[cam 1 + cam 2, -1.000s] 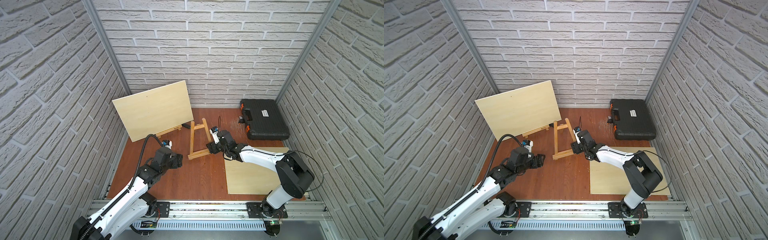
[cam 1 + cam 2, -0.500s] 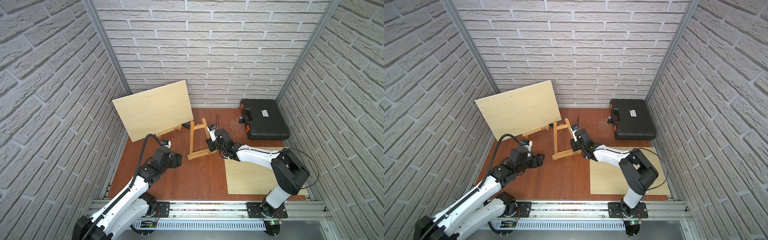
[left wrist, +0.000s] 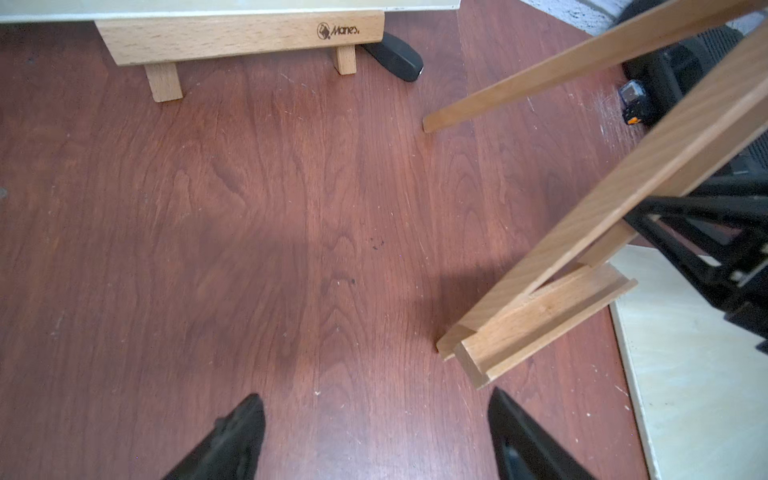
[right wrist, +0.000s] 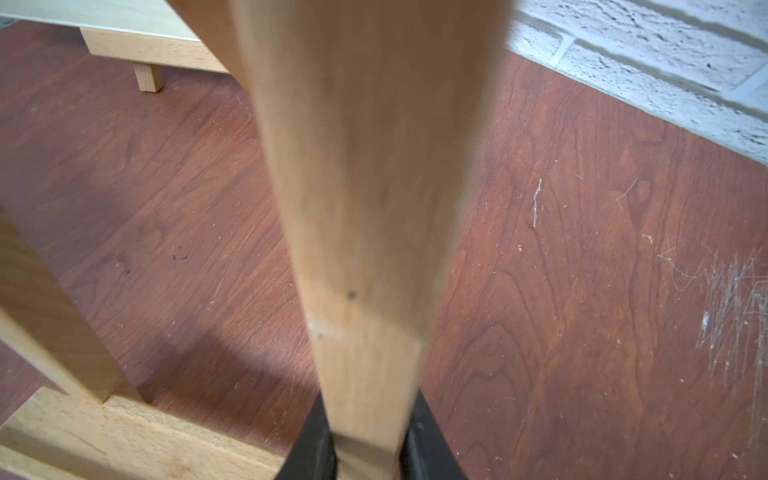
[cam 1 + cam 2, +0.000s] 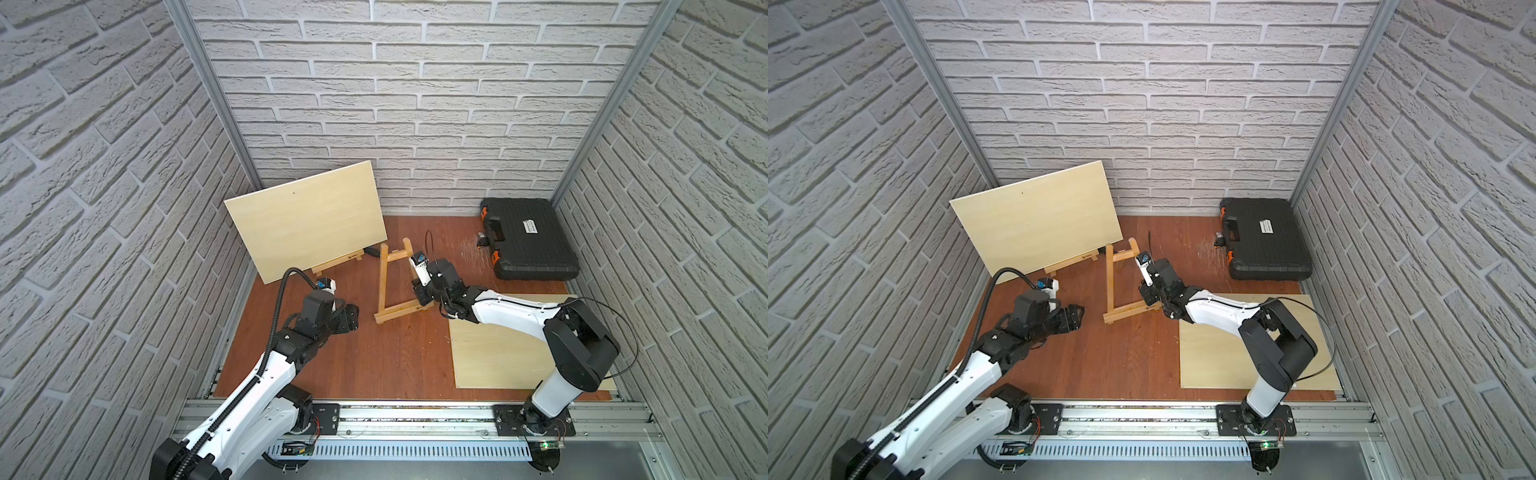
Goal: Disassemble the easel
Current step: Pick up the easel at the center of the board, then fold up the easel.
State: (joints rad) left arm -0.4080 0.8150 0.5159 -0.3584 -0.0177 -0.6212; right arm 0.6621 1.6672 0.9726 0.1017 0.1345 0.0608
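Centre frame, right gripper [image 5: 419, 293] is clamping the easel [image 5: 381, 286] by a leg; left gripper [image 5: 352, 318] is hovering open, empty. Nothing detached yet.

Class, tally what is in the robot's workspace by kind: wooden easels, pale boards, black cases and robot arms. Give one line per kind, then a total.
wooden easel: 2
pale board: 2
black case: 1
robot arm: 2
Total: 7
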